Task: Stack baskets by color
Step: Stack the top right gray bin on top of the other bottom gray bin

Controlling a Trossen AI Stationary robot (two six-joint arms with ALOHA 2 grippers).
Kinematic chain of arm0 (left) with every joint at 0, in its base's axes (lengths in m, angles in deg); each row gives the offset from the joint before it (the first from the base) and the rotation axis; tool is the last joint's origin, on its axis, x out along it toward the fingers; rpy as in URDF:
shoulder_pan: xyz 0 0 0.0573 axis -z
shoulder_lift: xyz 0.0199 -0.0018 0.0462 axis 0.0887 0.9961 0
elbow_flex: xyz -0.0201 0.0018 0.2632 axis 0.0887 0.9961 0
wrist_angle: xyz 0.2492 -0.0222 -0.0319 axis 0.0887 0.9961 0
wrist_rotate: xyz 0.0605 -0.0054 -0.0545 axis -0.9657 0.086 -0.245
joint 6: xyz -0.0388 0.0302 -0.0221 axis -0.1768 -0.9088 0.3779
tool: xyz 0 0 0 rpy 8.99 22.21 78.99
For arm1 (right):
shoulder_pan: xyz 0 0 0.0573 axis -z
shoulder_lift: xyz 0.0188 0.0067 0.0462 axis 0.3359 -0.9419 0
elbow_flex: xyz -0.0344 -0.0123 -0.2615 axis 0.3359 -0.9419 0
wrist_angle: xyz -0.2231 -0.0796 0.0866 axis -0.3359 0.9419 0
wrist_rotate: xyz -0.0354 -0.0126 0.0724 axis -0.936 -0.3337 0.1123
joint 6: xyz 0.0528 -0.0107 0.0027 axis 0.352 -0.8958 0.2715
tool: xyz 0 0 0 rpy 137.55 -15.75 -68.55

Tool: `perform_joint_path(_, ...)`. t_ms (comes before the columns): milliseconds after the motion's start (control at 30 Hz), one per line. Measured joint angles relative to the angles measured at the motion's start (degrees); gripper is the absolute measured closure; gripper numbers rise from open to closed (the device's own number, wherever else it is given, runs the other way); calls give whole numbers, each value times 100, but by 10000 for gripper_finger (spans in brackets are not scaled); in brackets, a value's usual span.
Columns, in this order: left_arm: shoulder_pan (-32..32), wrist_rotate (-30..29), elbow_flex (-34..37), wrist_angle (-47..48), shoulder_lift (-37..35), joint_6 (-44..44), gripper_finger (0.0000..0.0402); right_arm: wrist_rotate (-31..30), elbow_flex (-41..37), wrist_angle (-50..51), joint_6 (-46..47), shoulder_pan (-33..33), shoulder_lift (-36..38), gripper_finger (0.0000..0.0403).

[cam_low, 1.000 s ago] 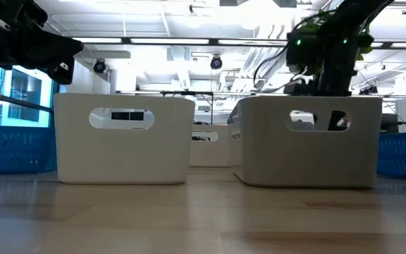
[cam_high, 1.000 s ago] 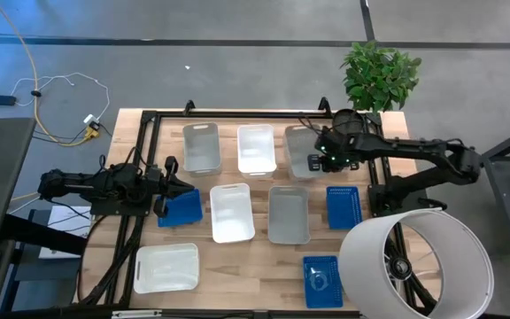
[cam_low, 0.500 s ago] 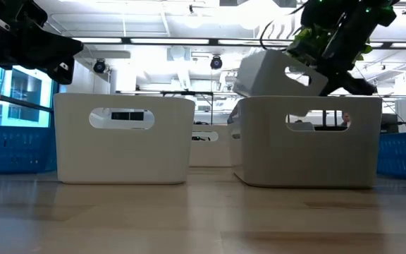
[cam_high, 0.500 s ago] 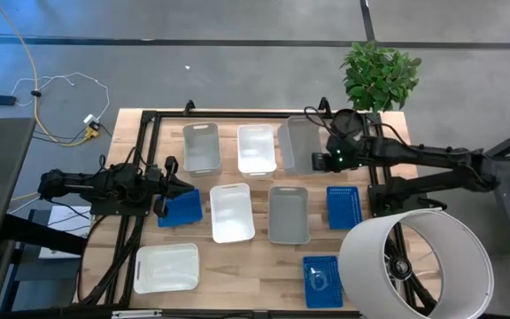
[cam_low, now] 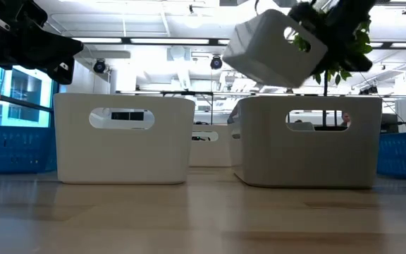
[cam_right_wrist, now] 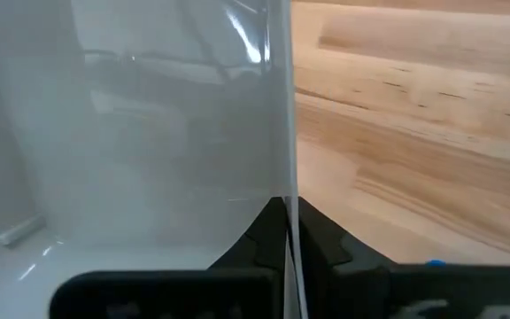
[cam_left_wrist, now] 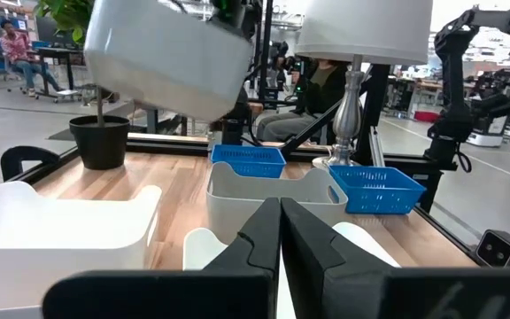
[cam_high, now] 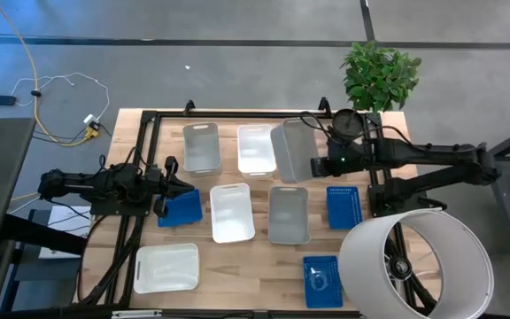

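Note:
My right gripper (cam_high: 319, 164) is shut on a grey basket (cam_high: 295, 151), which hangs tilted above the table's far right part; the low view shows this basket (cam_low: 277, 49) high over the others. On the table stand a grey basket (cam_high: 201, 147), two white baskets (cam_high: 256, 148) (cam_high: 232, 213), another grey one (cam_high: 289, 214) and a white one (cam_high: 166, 268). Three blue baskets (cam_high: 343, 206) (cam_high: 323, 282) (cam_high: 181, 208) also rest there. My left gripper (cam_high: 168, 186) waits shut at the left, by the blue basket there. My right gripper pinches the grey basket's right long wall (cam_right_wrist: 286, 133), one finger inside the basket and one outside. The fingers come from the table's right, slanting down. The basket is lifted clear of the table and tilted, its slotted end wall (cam_low: 287, 34) facing the near side.
A large white cylinder (cam_high: 414, 266) stands at the near right corner and a potted plant (cam_high: 381, 75) at the far right. A black frame (cam_high: 149, 115) borders the table. Bare wood lies between the near white basket and the near blue one.
My right gripper has gone up and a little toward the table's left, keeping its hold. The grey basket, which stood on the table at the far right, has come up clear of it and tipped over at a slant.

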Motion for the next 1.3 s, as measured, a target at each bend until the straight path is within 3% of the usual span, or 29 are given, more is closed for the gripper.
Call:
perform_joint_path(467, -2, 0, 0, 0, 0, 0, 401, -312, 75, -91, 2098, -1893, -751, 403)
perform_joint_path(800, 0, 0, 2, 0, 2, 0, 401, -639, 68, 18, 3674, -3036, -836, 403)
perform_joint_path(1033, 0, 0, 2, 0, 0, 1, 401, -869, 68, -121, 4493, -3506, -1257, 403)
perform_joint_path(1300, -2, -1, 2, 0, 0, 0, 401, -905, 71, -477, 4641, -3574, -1676, 403)
